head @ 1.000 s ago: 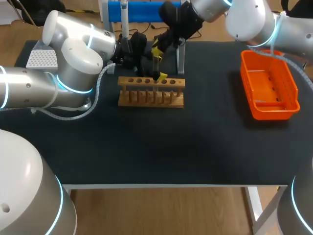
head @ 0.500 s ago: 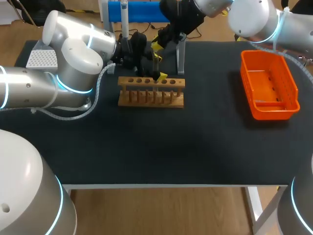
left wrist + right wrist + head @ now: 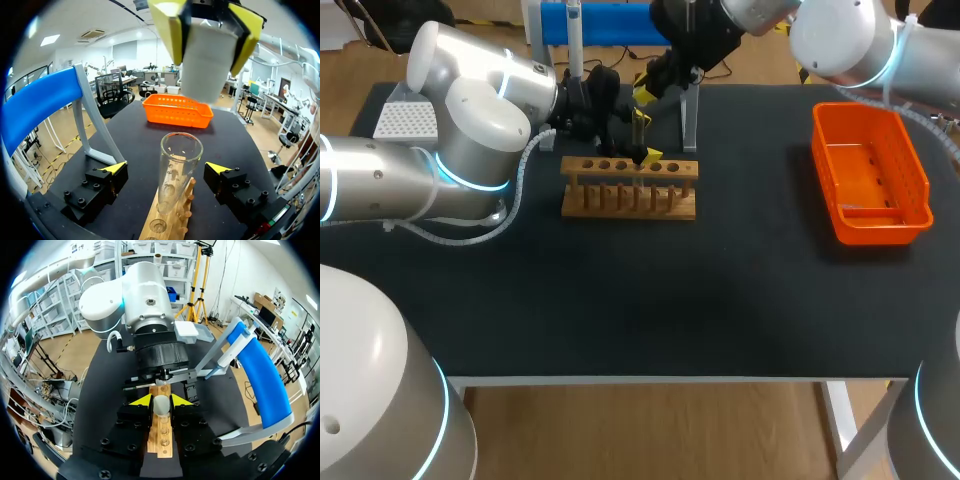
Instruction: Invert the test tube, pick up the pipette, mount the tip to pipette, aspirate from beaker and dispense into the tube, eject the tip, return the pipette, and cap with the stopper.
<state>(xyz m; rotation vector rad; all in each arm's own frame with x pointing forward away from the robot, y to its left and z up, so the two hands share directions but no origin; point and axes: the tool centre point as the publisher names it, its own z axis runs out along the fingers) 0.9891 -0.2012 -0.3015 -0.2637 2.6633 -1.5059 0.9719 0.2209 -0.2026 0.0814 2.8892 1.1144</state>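
The black table (image 3: 620, 290) bears a wooden rack (image 3: 629, 200) and, well off to one side, an orange basket (image 3: 880, 228). The left gripper (image 3: 167, 167) stands wide, with the upright test tube (image 3: 179, 150) between its fingers, untouched, in the rack. Directly above, the right gripper (image 3: 207, 25) clamps the white stopper (image 3: 204, 65).

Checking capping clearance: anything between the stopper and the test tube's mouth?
Nothing. In the left wrist view the stopper, held in the right gripper, hangs above the open mouth of the test tube, with a bare gap between.
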